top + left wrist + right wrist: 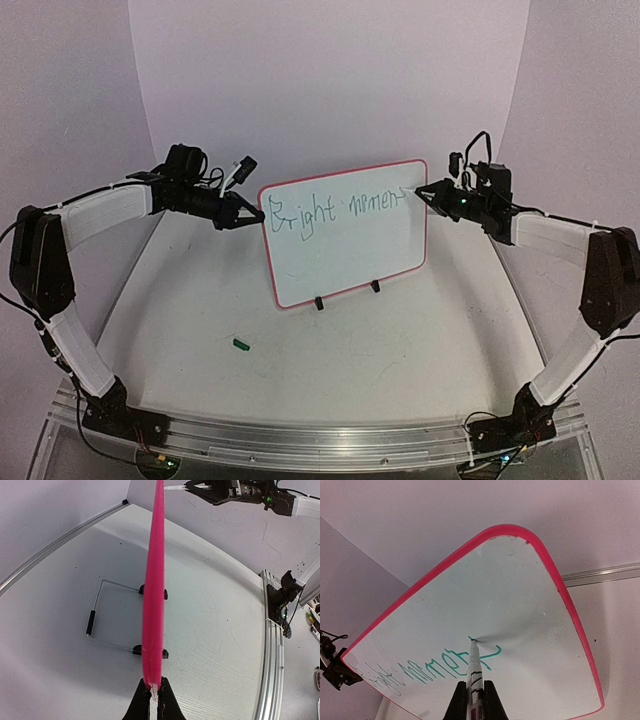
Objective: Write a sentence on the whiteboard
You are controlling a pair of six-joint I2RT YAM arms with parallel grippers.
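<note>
The whiteboard (345, 250) stands upright mid-table on two black clip feet, red-pink rim all round, with green handwriting along its top. My left gripper (255, 213) is shut on the board's left edge; in the left wrist view the rim (154, 580) runs edge-on out of the closed jaws (155, 696). At the board's upper right, my right gripper (425, 193) is shut on a white marker (474, 665). The marker's tip touches the board (520, 595) at the end of the last written word, just beyond my right gripper (475, 692).
A small green cap (240, 344) lies on the table in front of the board, to the left. A wire stand (100, 610) lies flat behind the board. An aluminium rail (320, 440) runs along the near edge. Walls close in at the back and sides.
</note>
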